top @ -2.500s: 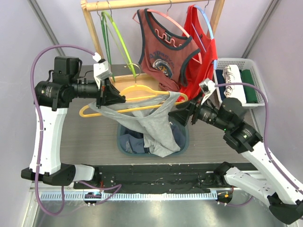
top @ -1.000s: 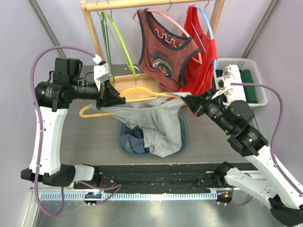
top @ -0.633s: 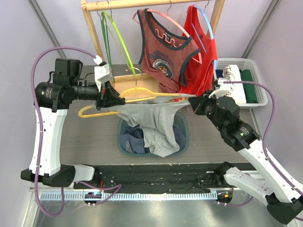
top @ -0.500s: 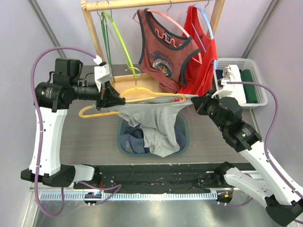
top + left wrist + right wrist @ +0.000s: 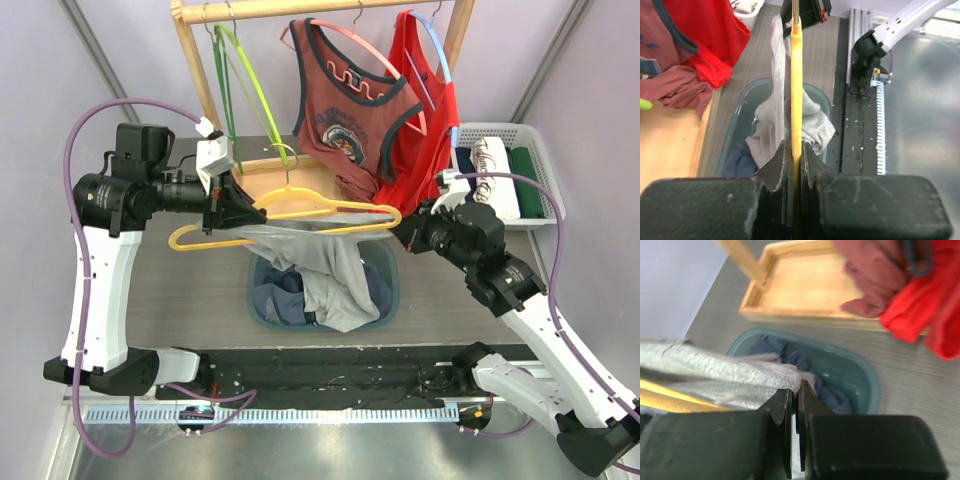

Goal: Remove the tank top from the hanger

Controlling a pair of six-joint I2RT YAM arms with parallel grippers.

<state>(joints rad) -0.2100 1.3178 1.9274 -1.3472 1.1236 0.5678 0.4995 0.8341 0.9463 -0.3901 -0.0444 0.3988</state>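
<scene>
The yellow hanger (image 5: 300, 212) is held level above the teal bin (image 5: 392, 290), and my left gripper (image 5: 236, 211) is shut on its left arm. In the left wrist view the hanger (image 5: 796, 75) runs straight out from the jaws. The grey tank top (image 5: 320, 262) hangs under the hanger and sags into the bin. My right gripper (image 5: 401, 233) is shut on the tank top's right edge, just below the hanger's right tip. In the right wrist view the grey fabric (image 5: 725, 374) ends at the closed jaws (image 5: 795, 390), with the hanger (image 5: 670, 399) beneath it.
Behind stands a wooden rack (image 5: 300, 8) with green hangers (image 5: 245, 80), a maroon top (image 5: 345, 110) and a red top (image 5: 420, 120). Its wooden base tray (image 5: 805, 285) lies behind the bin. A white basket (image 5: 540, 165) of folded clothes sits at the right.
My right gripper has drawn the grey fabric past the hanger's right tip, then come back down and to the left. The fabric now hangs lower, under the hanger. My left gripper has held still.
</scene>
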